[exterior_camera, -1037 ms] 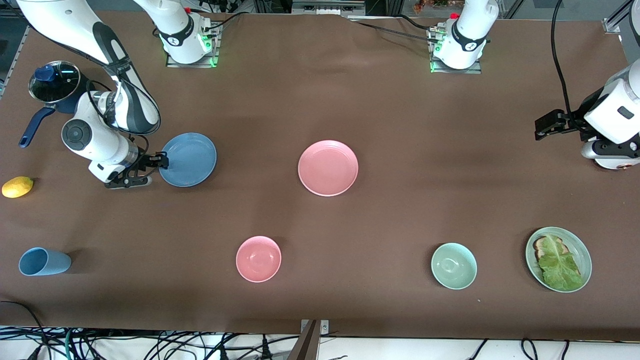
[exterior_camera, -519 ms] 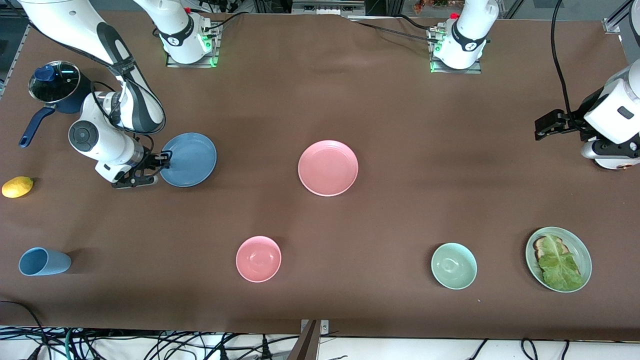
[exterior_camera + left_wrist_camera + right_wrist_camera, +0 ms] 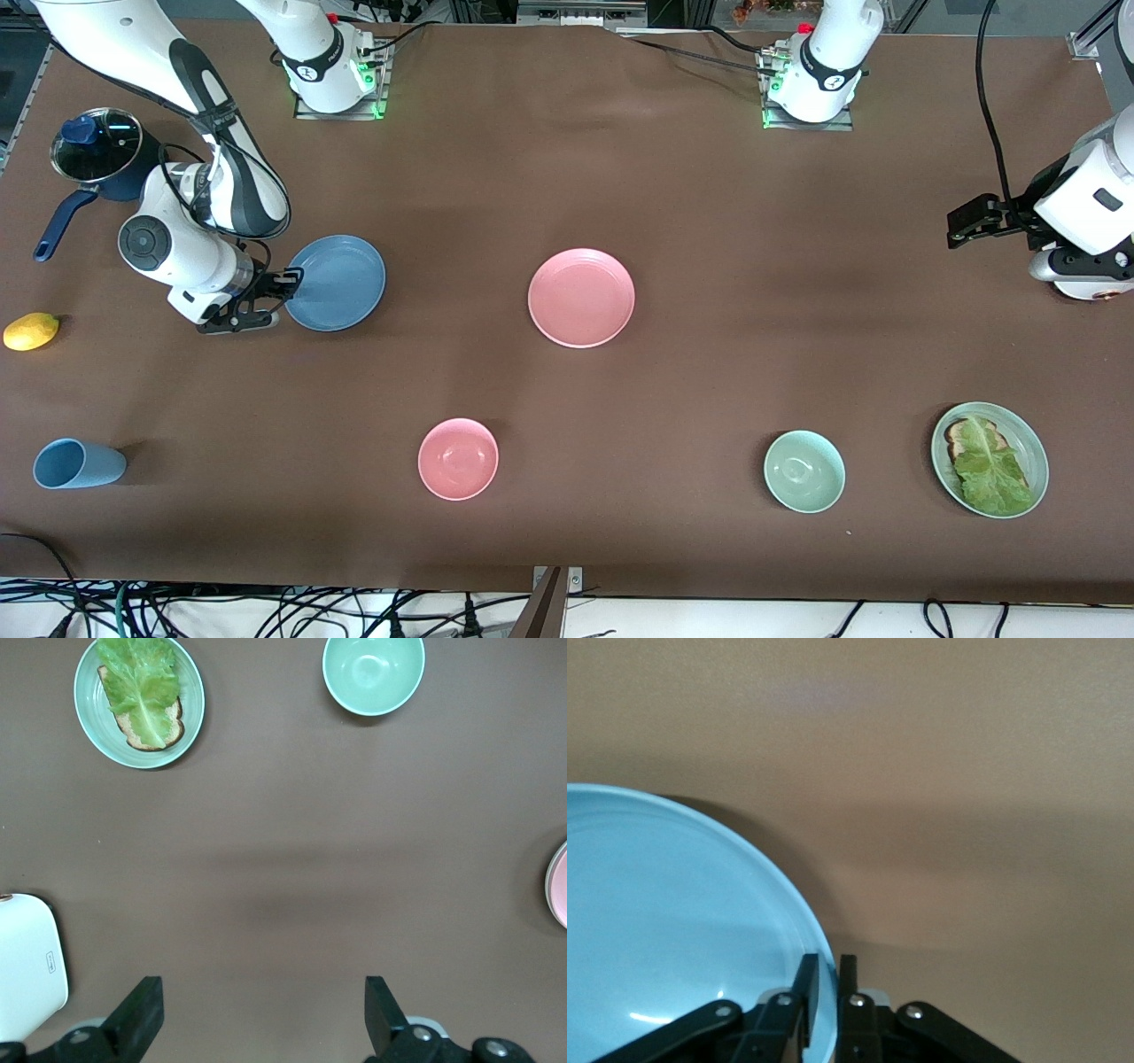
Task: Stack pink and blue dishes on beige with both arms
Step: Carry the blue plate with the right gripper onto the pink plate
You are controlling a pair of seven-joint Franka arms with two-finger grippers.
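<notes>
The blue plate [image 3: 341,282] lies flat on the brown table toward the right arm's end. My right gripper [image 3: 288,285] is low at the plate's edge and shut on its rim. The right wrist view shows the blue plate [image 3: 682,930] with its rim pinched between the two fingers of the right gripper [image 3: 828,970]. The pink plate [image 3: 581,297] rests at the table's middle, and its edge [image 3: 560,895] shows in the left wrist view. No beige plate is in view. My left gripper [image 3: 957,223] waits open in the air over the left arm's end of the table, with nothing between the fingers of the left gripper [image 3: 263,988].
A lidded pot [image 3: 97,146], a lemon [image 3: 31,330] and a blue cup [image 3: 75,463] lie toward the right arm's end. Nearer the camera sit a pink bowl [image 3: 458,458], a green bowl [image 3: 804,470] and a green plate [image 3: 1032,443] with lettuce.
My right arm has shifted a little toward the table's middle, and the blue plate has moved very slightly with it. The left arm has not moved.
</notes>
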